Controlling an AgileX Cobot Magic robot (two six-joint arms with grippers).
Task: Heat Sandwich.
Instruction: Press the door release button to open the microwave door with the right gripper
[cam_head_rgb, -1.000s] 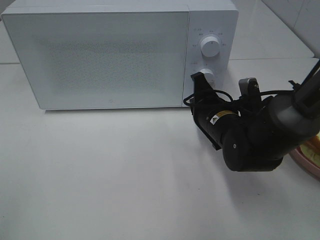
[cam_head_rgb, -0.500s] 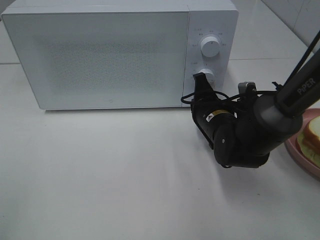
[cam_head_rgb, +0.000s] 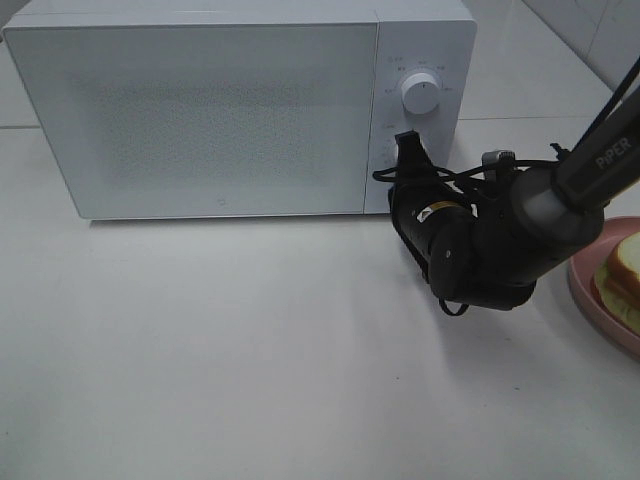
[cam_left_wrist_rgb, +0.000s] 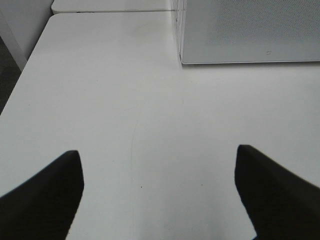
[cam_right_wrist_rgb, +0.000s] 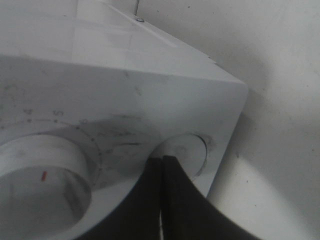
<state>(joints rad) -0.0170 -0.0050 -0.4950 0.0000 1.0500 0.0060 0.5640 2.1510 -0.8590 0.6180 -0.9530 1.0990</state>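
The microwave (cam_head_rgb: 440, 40) stands on the table (cam_head_rgb: 250, 350) with its door (cam_head_rgb: 210, 120) closed, so the step in hand is judged to be releasing the door. The right tool (cam_right_wrist_rgb: 162, 160) is fully closed on nothing, its two tips pressed together into one blunt point. That point rests on the round button (cam_right_wrist_rgb: 192, 147) beside the dial (cam_right_wrist_rgb: 45, 175) on the control panel. Push straight into the panel, square to its face, and keep the point on the middle of the button so that it cannot slide off onto the dial. Use a short, firm stroke; a heavy one may shove the whole microwave back across the table. Clear the door's path before it swings. The left tool (cam_left_wrist_rgb: 157, 150) is wide open and empty above bare table, near the microwave's far corner. The sandwich (cam_head_rgb: 625, 275) lies on the pink plate (cam_head_rgb: 590, 305) at the right edge of the table, well apart from the door and not yet lifted.
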